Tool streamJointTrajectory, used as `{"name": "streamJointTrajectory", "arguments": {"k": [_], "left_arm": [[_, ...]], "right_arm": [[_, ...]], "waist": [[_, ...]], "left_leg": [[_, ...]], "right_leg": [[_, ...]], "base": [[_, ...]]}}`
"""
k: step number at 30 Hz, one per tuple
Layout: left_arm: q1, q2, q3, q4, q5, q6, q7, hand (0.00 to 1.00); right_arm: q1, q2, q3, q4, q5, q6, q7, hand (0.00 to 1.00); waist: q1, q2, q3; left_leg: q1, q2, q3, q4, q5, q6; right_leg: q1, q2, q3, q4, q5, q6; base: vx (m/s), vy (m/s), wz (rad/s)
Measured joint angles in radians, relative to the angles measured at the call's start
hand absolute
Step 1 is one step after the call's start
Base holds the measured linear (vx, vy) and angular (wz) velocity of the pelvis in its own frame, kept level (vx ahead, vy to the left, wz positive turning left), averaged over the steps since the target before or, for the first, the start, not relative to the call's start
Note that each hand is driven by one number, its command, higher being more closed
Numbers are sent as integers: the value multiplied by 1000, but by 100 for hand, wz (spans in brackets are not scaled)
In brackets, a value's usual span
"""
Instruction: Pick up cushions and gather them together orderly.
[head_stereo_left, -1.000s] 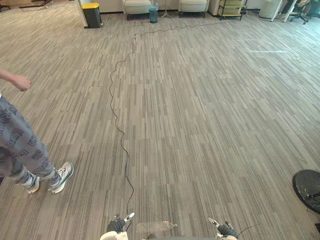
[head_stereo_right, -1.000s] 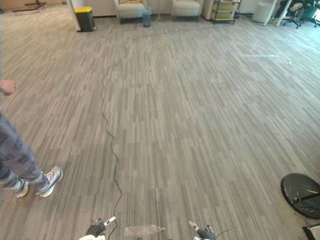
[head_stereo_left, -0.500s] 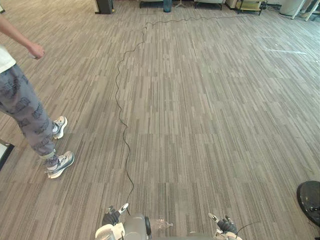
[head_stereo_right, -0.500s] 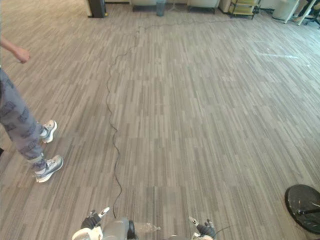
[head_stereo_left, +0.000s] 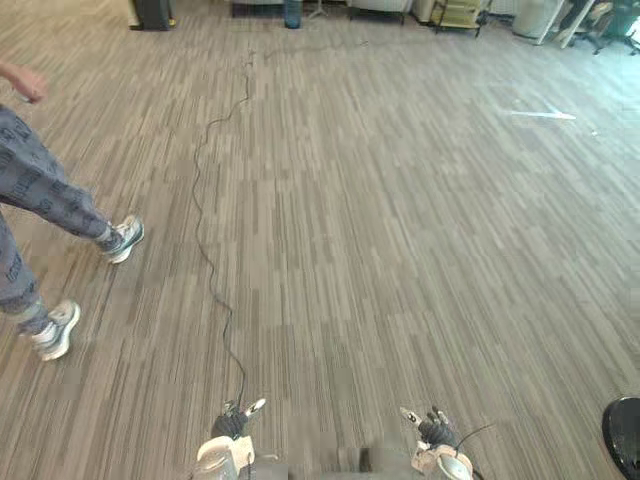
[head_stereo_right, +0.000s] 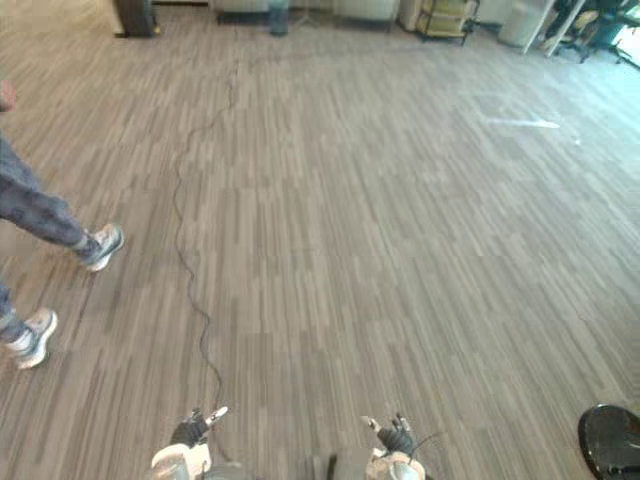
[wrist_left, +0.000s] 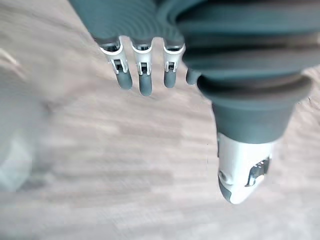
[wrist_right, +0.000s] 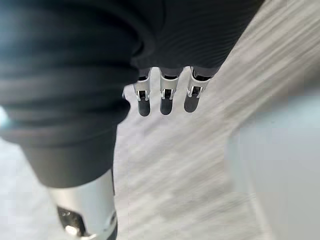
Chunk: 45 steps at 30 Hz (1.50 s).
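My left hand (head_stereo_left: 232, 424) hangs low at the view's bottom edge, left of centre. In its wrist view its fingers (wrist_left: 143, 76) are straight, with nothing in them, above grey striped carpet (wrist_left: 120, 150). My right hand (head_stereo_left: 433, 432) hangs level with it at the bottom right of centre. Its fingers (wrist_right: 165, 99) are also straight and hold nothing. Grey striped carpet (head_stereo_left: 380, 220) stretches ahead of both hands.
A person walks at the left, with one shoe (head_stereo_left: 124, 238) ahead and the other (head_stereo_left: 53, 330) nearer. A black round base (head_stereo_left: 625, 438) lies at the lower right. A dark bin (head_stereo_left: 152, 12), chairs and a shelf cart (head_stereo_left: 457, 12) line the far wall.
The camera has shifted with my own motion. The person has taken a stride and now stands further left. Both hands hang as before.
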<state>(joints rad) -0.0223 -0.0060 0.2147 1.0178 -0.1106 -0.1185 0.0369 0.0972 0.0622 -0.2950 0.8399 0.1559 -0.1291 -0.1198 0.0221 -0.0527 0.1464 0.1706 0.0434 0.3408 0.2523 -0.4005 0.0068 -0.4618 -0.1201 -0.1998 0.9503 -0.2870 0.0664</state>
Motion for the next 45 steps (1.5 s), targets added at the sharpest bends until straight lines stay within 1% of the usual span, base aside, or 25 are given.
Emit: {"name": "streamJointTrajectory", "arguments": {"k": [3, 4, 5, 6, 7, 8, 9, 10, 12, 13, 15, 18, 19, 20, 24, 26, 27, 30, 32, 35, 36, 37, 40, 42, 45], "left_arm": [[-15, -19, -8, 16, 1, -1, 0, 0], [-10, -27, -8, 18, 2, -1, 0, 0], [-11, -30, -2, 27, 10, 0, 1, 0], [-12, -32, 4, 35, 14, 0, -1, 0], [-20, -34, 5, 38, 24, 1, -1, 0], [-30, -47, 14, 39, 31, 3, -1, 0], [-22, -53, 42, 34, 31, 6, -1, 0], [0, -54, 52, 21, 30, 5, -1, 0], [17, -38, 62, -29, 17, -2, 0, 0], [27, -13, 60, -53, 4, -5, 0, 0], [50, -5, 62, -90, -3, -13, 0, 0], [62, -14, 62, -102, -22, -31, 0, 0], [70, -9, 62, -101, -30, -33, 0, 0], [67, 15, 75, -101, -38, -33, 1, 0], [54, 24, 84, -98, -47, -28, 0, 0], [71, 17, 78, -83, -46, -26, 0, 0], [54, 16, 69, -63, -46, -22, 0, 0], [20, 9, 38, -11, -43, -5, 1, 0], [8, -4, 30, -4, -38, -1, 0, 0], [-3, -22, -5, 1, -20, -2, -2, 0], [2, -25, -19, 5, -9, -2, -2, 0], [3, -42, -14, 32, -6, 0, 1, 0], [-7, -53, -16, 41, 4, 3, -1, 0], [9, -46, -2, 29, 15, 2, -2, 0], [19, -41, 44, -27, 22, 0, -1, 0]], "right_arm": [[-10, -21, -18, 34, -5, 4, -1, 0], [-15, -26, -27, 41, -1, 4, -1, 0], [-14, -32, -29, 42, -1, 5, 0, 0], [-34, -43, -25, 44, -11, 8, -1, 0], [-38, -49, -29, 43, -28, 8, 3, 0], [-39, -60, -38, 42, -31, 11, 4, 0], [-34, -66, -34, 42, -31, 13, 3, 0], [-36, -77, -20, 43, -29, 16, -3, 0], [-60, -56, 15, 56, -25, 22, -6, 0], [-60, -27, 29, 62, -18, 23, -5, 0], [-64, -9, 56, 67, -15, 22, -5, 0], [-78, 1, 63, 81, -1, 24, -6, 0], [-77, 1, 65, 87, -1, 25, -7, 0], [-81, 1, 99, 99, -1, 33, -4, 0], [-85, 7, 84, 88, -1, 27, -1, 0], [-63, -1, 84, 78, -3, 15, 2, 0], [-57, -1, 85, 76, -8, 4, 8, 0], [-15, -7, 65, 25, -35, 11, 12, 0], [-14, -11, 51, -4, -37, 5, 13, 0], [-16, -27, 19, 9, -36, 3, 13, 0], [-10, -33, 15, 20, -36, 5, 13, 0], [-36, -56, -12, 55, -36, 9, 20, 0], [-72, -64, -42, 78, -38, 22, 21, 0], [-57, -53, -37, 66, -39, 24, 24, 0], [-59, -25, 0, 51, -35, 26, 21, 0]], "waist": [[-33, 13, 8], [-42, 22, 11], [-45, 44, 8], [-35, 73, 7], [-41, 84, 18], [-42, 103, 37], [-41, 127, 42], [-17, 138, 52], [13, 122, 78], [32, 80, 79], [44, 56, 62], [56, 64, 58], [70, 54, 52], [82, -2, 34], [91, -37, 26], [87, -20, 6], [78, -12, 10], [35, 4, 24], [0, 22, 34], [-16, 20, 33], [-19, 16, 31], [-22, 57, 21], [-38, 70, 29], [-40, 89, 21], [-20, 92, 44]], "left_leg": [[135, 2, -8, -104, -4, -7], [179, 11, -36, -113, -5, -10], [196, 43, -57, -103, -1, -21], [190, 79, -82, -62, 35, -74], [144, 94, -132, 75, 84, -67], [70, 125, -177, 294, 182, -38], [-33, 154, -228, 522, 376, -40], [-168, 178, -258, 779, 448, -63], [-329, 183, -233, 972, 298, -13], [-424, 180, -192, 932, 223, -13], [-546, 164, -137, 725, 173, -30], [-618, 86, -111, 210, 265, -23], [-611, 62, -126, 160, 390, 6], [-586, 24, -96, 162, 389, 40], [-529, 30, -63, 362, 258, 126], [-389, 22, -57, 304, 154, 99], [-292, 13, -75, 234, 80, 47], [-79, 5, -62, 90, 29, 35], [31, 32, -60, 13, 22, 23], [175, 71, -20, -63, 26, 16], [223, 66, -20, -97, 28, 13], [264, 100, 0, -118, 73, -53], [290, 96, -28, -103, 273, -130], [164, 161, -139, 249, 440, -141], [-163, 233, -215, 877, 361, -151]], "right_leg": [[-37, 34, -78, -441, 109, -65], [-39, 61, -61, -479, 230, -125], [-33, 82, -59, -452, 255, -169], [-29, 86, -83, -397, 194, -178], [-7, 86, -98, -356, 142, -178], [64, 99, -117, -363, 97, -180], [141, 120, -117, -409, 63, -177], [238, 162, -90, -470, 25, -183], [407, 185, -22, -551, -23, -199], [511, 175, 6, -625, -28, -180], [635, 158, 55, -734, -39, -161], [766, 115, 150, -794, -58, -130], [792, 100, 200, -793, -60, -127], [791, 44, 256, -771, -47, -132], [756, 17, 388, -605, 180, -83], [645, 24, 384, -300, 357, 85], [520, 38, 352, -35, 316, 136], [239, 33, 143, 217, 63, -15], [120, 34, 24, 145, -4, -36], [27, 15, -99, -241, 26, -72], [8, 2, -119, -393, 143, -109], [6, 37, -146, -356, 177, -195], [-8, 13, -180, -206, 89, -252], [133, 97, -154, -338, 8, -223], [351, 244, -54, -549, 14, -252]], "base": [[714, -72, 45], [967, -157, 51], [831, -154, 32], [818, -197, 33], [799, -241, 40], [801, -265, 44], [784, -219, 1], [799, -121, -46], [797, -52, -82], [800, -51, -74], [1006, -5, -88], [837, 146, -79], [949, 295, -88], [954, 311, -64], [901, 299, -49], [604, 150, -74], [619, 87, -59], [626, -29, -33], [583, -73, 5], [605, -149, 28], [899, -267, -6], [776, -211, -25], [857, -291, -26], [693, -305, -40], [618, -179, -105]]}}
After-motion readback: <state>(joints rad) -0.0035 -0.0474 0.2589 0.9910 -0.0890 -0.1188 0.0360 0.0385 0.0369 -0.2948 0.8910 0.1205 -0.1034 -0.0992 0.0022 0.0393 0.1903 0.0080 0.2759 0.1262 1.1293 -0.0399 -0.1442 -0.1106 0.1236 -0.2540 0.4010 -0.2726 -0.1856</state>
